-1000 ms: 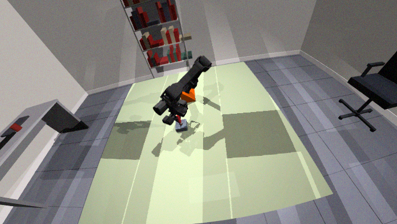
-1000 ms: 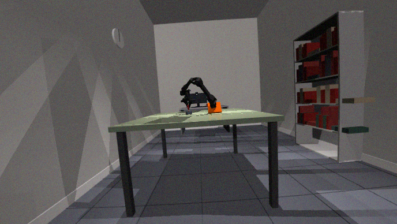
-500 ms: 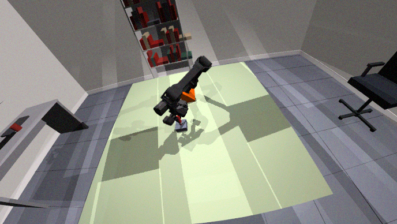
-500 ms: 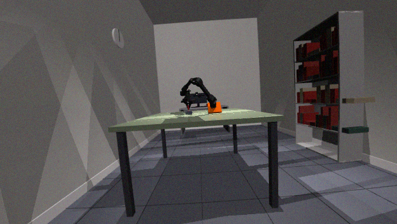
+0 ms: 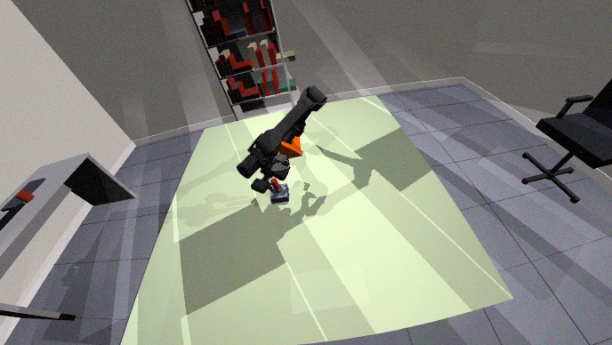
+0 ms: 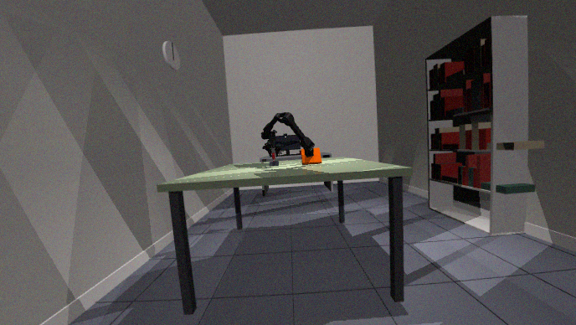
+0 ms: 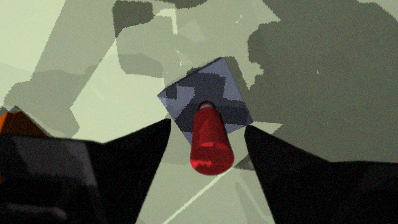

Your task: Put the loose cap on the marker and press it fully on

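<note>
The red cap (image 7: 212,142) (image 5: 275,183) (image 6: 274,156) stands upright over the marker (image 7: 206,105), of which a small dark red part shows below the cap in the wrist view. The marker stands in the blue-grey holder block (image 7: 231,86) (image 5: 279,199) (image 6: 274,163). How tightly the cap sits on it cannot be told. My gripper (image 7: 208,127) is open around the cap, with a gap to the cap on both sides in the wrist view. In the top view the arm reaches over the table to the block.
An orange block-like object (image 5: 291,148) (image 6: 311,156) (image 7: 16,123) stands on the table (image 5: 347,276) (image 6: 356,172) near the arm's base. The arm's shadow falls beside the holder block. A shelf, a chair and a desk stand away from the table.
</note>
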Available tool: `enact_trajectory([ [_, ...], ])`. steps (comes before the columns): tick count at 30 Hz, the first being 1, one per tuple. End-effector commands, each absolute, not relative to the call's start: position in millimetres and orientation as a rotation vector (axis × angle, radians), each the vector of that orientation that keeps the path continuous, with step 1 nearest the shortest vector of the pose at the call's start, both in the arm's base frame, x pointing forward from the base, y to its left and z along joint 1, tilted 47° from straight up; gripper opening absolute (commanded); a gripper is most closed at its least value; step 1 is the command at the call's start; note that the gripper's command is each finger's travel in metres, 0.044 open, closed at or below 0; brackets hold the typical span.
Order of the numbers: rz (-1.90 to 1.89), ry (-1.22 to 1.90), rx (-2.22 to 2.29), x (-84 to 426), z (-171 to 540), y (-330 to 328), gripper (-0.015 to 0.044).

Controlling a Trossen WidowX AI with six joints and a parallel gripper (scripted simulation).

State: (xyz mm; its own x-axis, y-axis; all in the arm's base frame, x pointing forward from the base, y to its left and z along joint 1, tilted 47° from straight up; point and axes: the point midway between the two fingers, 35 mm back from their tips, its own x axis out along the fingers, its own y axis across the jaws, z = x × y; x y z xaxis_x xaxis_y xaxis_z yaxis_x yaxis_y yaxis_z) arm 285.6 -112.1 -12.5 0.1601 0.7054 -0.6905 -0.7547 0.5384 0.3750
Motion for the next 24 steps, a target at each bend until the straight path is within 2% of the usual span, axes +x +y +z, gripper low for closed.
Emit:
enact_trajectory([
  [1, 1.044, 0.948, -0.062, 286, -12, -112, 0.0394],
  [3, 1.044, 0.948, -0.062, 286, -12, -112, 0.0440],
  [17, 1.043, 0.951, -0.062, 273, 39, -165, 0.0440],
  [24, 0.755, 1.203, 0.389, 274, 34, -163, 0.0256],
])
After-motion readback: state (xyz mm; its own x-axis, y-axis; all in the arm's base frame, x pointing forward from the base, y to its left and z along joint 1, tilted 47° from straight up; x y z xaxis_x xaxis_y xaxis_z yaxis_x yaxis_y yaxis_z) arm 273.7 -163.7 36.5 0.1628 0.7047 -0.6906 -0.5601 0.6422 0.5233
